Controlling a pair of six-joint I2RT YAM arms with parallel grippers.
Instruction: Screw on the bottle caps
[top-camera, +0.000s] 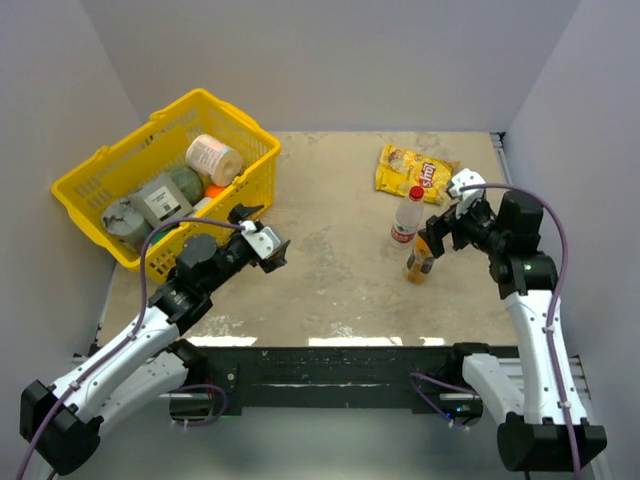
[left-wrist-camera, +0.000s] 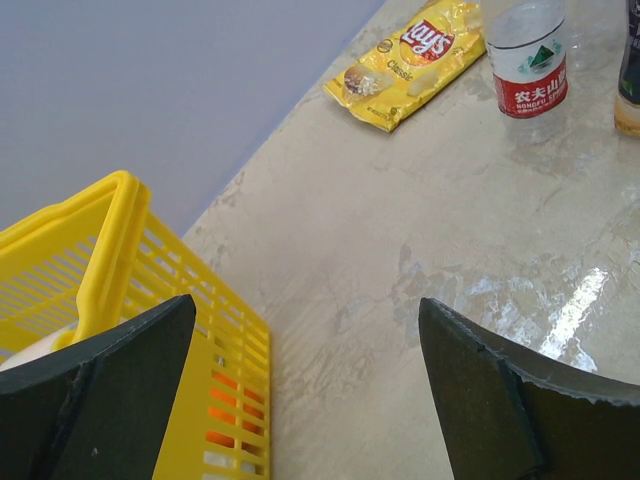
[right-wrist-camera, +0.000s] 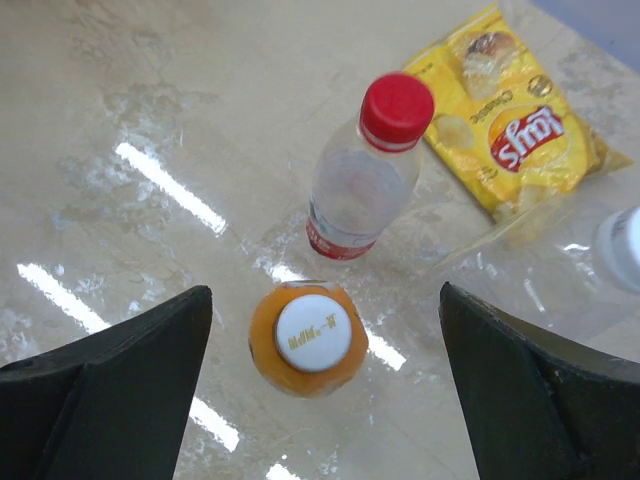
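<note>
A small orange juice bottle (right-wrist-camera: 262, 350) stands upright with a white cap (right-wrist-camera: 313, 334) sitting on its neck. My right gripper (right-wrist-camera: 325, 300) hovers above it, open wide, both fingers well clear of the cap. Just beyond stands a clear water bottle (right-wrist-camera: 355, 195) with a red cap (right-wrist-camera: 397, 108) on it. At the right edge of the right wrist view a third white cap (right-wrist-camera: 622, 248) tops a clear bottle, mostly cut off. In the top view the right gripper (top-camera: 440, 232) is over the juice bottle (top-camera: 419, 265). My left gripper (top-camera: 268, 235) hangs open and empty beside the basket.
A yellow basket (top-camera: 90, 180) with several groceries sits at the back left, its wall (left-wrist-camera: 120, 230) close to my left fingers. A yellow chips bag (top-camera: 415, 170) lies flat behind the bottles. Grey walls close in the table on three sides.
</note>
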